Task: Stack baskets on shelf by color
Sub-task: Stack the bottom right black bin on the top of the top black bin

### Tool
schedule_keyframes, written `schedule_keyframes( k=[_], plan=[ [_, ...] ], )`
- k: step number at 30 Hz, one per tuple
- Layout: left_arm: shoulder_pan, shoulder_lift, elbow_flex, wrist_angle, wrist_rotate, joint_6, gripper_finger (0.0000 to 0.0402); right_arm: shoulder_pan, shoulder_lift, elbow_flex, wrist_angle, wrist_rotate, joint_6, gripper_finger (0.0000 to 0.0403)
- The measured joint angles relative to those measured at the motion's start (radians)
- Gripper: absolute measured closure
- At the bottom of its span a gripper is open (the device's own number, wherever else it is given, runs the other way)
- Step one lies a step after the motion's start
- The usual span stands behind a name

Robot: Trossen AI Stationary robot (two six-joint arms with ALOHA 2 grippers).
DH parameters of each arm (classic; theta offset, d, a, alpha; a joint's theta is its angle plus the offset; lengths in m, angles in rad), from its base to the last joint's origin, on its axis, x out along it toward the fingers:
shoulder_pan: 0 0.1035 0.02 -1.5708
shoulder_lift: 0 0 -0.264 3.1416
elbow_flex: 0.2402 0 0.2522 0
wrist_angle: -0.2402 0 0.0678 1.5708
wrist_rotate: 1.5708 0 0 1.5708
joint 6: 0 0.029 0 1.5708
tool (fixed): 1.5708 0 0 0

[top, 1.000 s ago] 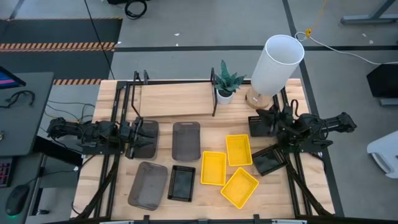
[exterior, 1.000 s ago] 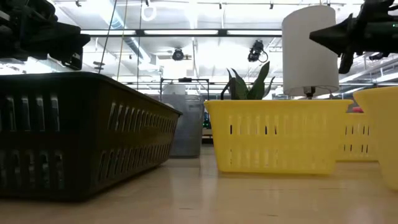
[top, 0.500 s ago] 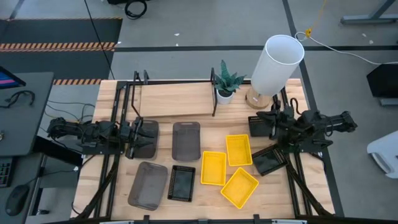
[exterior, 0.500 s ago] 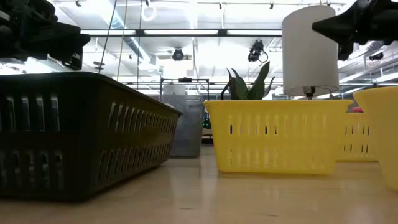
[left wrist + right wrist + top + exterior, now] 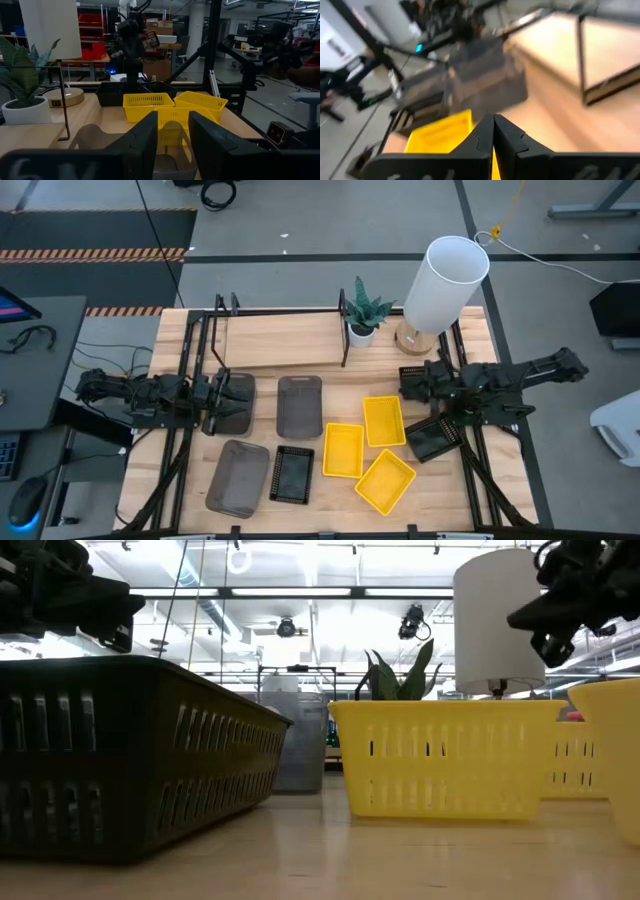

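Grey workshop floor with hazard-striped tape is seen round the wooden table (image 5: 440,500). No writing can be read on any item; a small label on the lamp base in the left wrist view is too small to read.

Shelf (image 5: 285,340) is taken as landmark; its board is bare up to the plant pot (image 5: 361,332), standing at the shelf's right end by a black post. Lamp (image 5: 440,285) is placed right of the pot.

Baskets are all on the table in front of the shelf, none on it:
- grey baskets: one (image 5: 299,405) just in front of the shelf middle, one (image 5: 238,477) near the table's front edge, one under the left gripper.
- black baskets: one (image 5: 293,474) beside the front grey one, two (image 5: 432,437) at the right, in front of the lamp.
- yellow baskets (image 5: 384,421): three clustered front-right of the shelf, touching or nearly so.

Open tabletop is left between shelf and baskets.

Left gripper (image 5: 232,402) is held level in front of the shelf's left end, over a grey basket (image 5: 95,137); fingers (image 5: 212,145) are parted narrowly, nothing between.

Right gripper (image 5: 408,385) is stretched out level from the right, over the black basket in front of the lamp; fingers (image 5: 512,137) are pressed together, holding nothing visible.
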Motion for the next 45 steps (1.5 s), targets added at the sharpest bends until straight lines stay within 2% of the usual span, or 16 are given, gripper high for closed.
schedule_keyframes(
  k=[7, 18, 24, 31, 37, 40, 45],
  plan=[
    [0.000, 0.000, 0.000, 0.000, 0.000, 0.000, 0.0285, 0.038, 0.174, 0.025, -0.134, -0.038, 0.090, 0.0390],
    [0.000, 0.000, 0.000, 0.000, 0.000, 0.000, 0.0285, 0.112, 0.441, 0.243, -0.472, -0.086, 0.111, 0.0362],
    [0.000, 0.000, 0.000, 0.000, 0.000, 0.000, 0.0285, 0.144, 0.625, 0.354, -0.631, -0.116, 0.102, 0.0329],
    [0.000, 0.000, 0.000, 0.000, 0.000, 0.000, 0.0285, 0.172, 0.780, 0.473, -0.801, -0.139, 0.024, 0.0268],
    [0.000, 0.000, 0.000, 0.000, 0.000, 0.000, 0.0285, 0.194, 0.868, 0.528, -0.849, -0.201, -0.070, 0.0229],
    [0.000, 0.000, 0.000, 0.000, 0.000, 0.000, 0.0285, 0.198, 0.910, 0.530, -0.854, -0.238, -0.119, 0.0226],
    [0.000, 0.000, 0.000, 0.000, 0.000, 0.000, 0.0285, 0.198, 0.975, 0.530, -0.882, -0.243, -0.137, 0.0240]
  ],
)
